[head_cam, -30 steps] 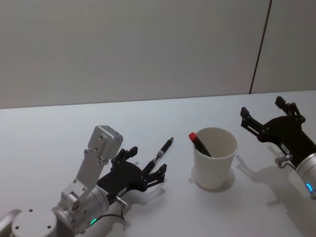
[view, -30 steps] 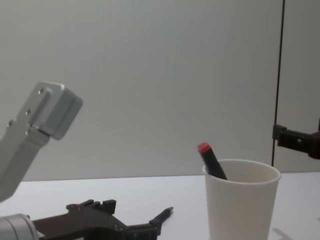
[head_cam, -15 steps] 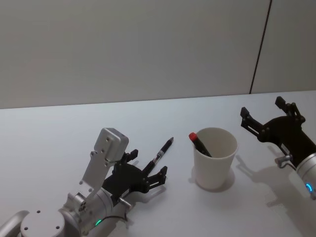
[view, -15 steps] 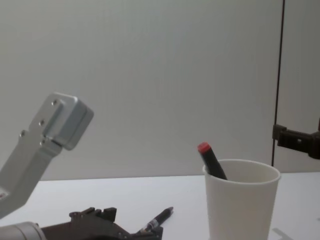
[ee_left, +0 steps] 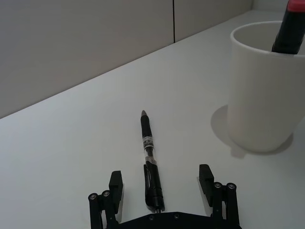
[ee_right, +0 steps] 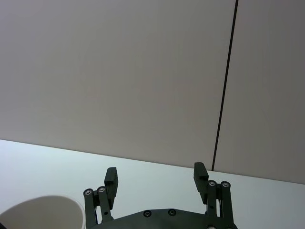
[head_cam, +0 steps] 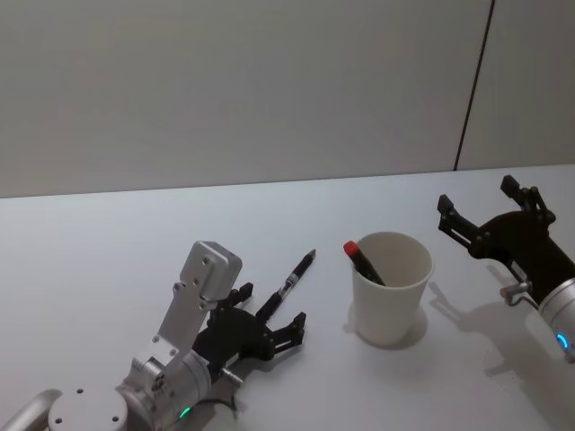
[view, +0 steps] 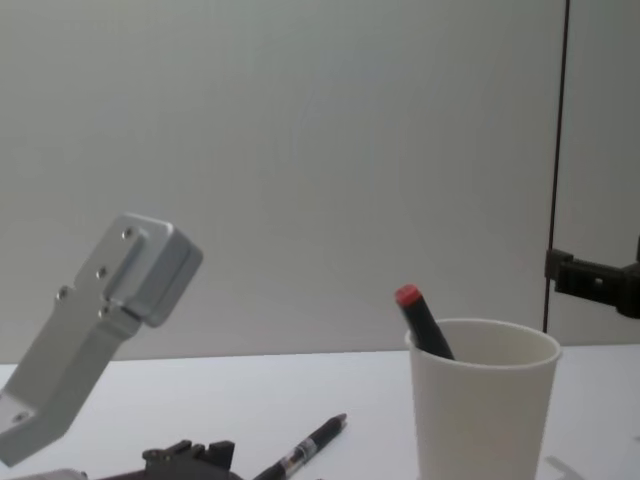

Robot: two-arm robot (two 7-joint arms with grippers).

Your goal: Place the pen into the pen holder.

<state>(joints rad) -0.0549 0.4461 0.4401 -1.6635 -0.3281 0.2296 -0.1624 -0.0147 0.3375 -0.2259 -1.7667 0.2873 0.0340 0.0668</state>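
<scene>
Pen holder: plain white paper cup, rolled rim, tapering downwards, upright on white bench. Contents: one dark marker with red cap, leaning against the left part of the rim, cap standing clear above it.

Pen: outside the pen holder, flat on the bench to its left, near but apart. Slim black barrel, clear mid-section with small white label, black clip at the rear, greyish tip. Tip end nearer the pen holder, clip end farther from it.

Left gripper: left of the pen holder, spread wide astride the pen's clip end, a gap on each side, no contact.

Right gripper: right of the pen holder, apart from it, spread, nothing between.
</scene>
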